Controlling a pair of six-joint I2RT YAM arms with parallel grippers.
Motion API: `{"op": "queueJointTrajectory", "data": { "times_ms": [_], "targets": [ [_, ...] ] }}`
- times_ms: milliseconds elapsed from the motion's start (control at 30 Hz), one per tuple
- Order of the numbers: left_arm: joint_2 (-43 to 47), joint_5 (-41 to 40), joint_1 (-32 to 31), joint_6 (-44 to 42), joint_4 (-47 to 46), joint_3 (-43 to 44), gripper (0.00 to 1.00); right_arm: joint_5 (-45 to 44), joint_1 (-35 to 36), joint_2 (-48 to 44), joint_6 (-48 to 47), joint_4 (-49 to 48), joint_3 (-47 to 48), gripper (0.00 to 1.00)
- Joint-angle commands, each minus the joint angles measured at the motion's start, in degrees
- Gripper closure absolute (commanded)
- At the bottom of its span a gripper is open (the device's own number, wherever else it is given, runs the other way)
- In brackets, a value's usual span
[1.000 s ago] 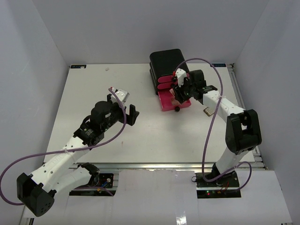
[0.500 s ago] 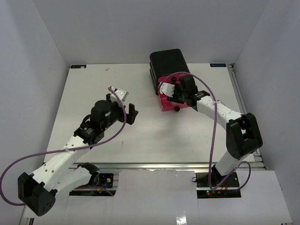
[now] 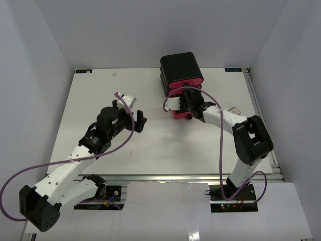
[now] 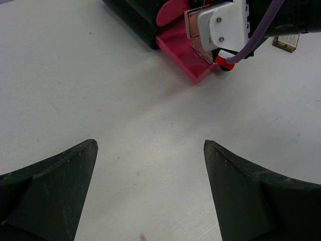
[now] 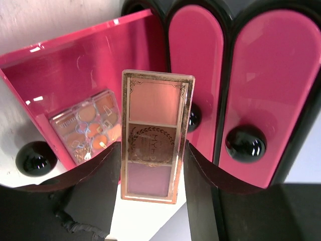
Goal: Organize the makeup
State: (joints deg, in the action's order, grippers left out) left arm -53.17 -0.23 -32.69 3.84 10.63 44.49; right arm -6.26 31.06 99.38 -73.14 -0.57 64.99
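Right wrist view, nearest first: the right gripper (image 5: 153, 154) has matte black fingers (image 5: 95, 188) pressed against the two long edges of a slim rectangular palette (image 5: 154, 135). The jaws stand only as wide as the palette. It has a worn gold frame and three flat pans: peach, brown with an embossed wreath, and mauve. Just beyond it is the open drawer (image 5: 75, 60), glossy hot-pink plastic with a round black knob (image 5: 35, 158). A second palette (image 5: 88, 128), clear-lidded with small orange and tan pans, lies flat on the drawer floor. To the right, two closed drawer fronts (image 5: 195, 65) are tall, rounded and shiny pink.

From the top external camera, the right arm reaches forward and bends left. It brings its gripper (image 3: 176, 104) over the drawer at the foot of the black box (image 3: 179, 68). A small tan piece (image 3: 233, 110) lies on the white table (image 3: 100, 90) to the arm's right.

The left gripper (image 3: 134, 111) hovers above bare table with its jaws spread wide and nothing between them. Its arm stretches diagonally toward the table's middle.
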Motion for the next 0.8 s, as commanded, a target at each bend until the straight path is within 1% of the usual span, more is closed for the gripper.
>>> {"op": "queueJointTrajectory", "data": {
  "times_ms": [0, 167, 333, 467, 567, 700, 733, 767],
  "targets": [
    [0.52, 0.05, 0.43, -0.41, -1.14, -0.20, 0.02, -1.03, 0.40, 1.41, -1.57, -4.61, 1.09, 0.83],
    [0.83, 0.08, 0.50, -0.41, -1.05, -0.28, 0.02, -1.19, 0.34, 3.32, -1.29, -5.01, 1.67, 0.80],
    [0.87, 0.03, 0.52, -0.50, -1.08, -0.28, 0.02, -1.24, 0.38, 4.77, -0.73, -4.97, 2.13, 0.75],
    [0.95, 0.07, 0.52, -0.48, -1.07, -0.28, 0.02, -1.20, 0.41, 5.50, -0.29, -5.06, 2.56, 0.68],
    [0.98, 0.04, 0.52, -0.50, -1.05, -0.28, 0.02, -1.45, 0.39, 6.04, 0.06, -5.06, 3.17, 0.61],
    [1.14, 0.05, 0.52, -0.50, -1.05, -0.19, 0.02, -2.14, 0.32, 6.18, 0.63, -5.01, 3.56, 0.44],
    [1.14, 0.00, 0.52, -0.50, -1.05, -0.24, 0.02, -2.23, 0.32, 6.18, 0.73, -4.97, 3.51, 0.40],
    [1.18, -0.03, 0.52, -0.50, -1.10, -0.28, 0.02, -2.27, 0.32, 6.13, 0.90, -4.92, 3.48, 0.39]
  ]
}}
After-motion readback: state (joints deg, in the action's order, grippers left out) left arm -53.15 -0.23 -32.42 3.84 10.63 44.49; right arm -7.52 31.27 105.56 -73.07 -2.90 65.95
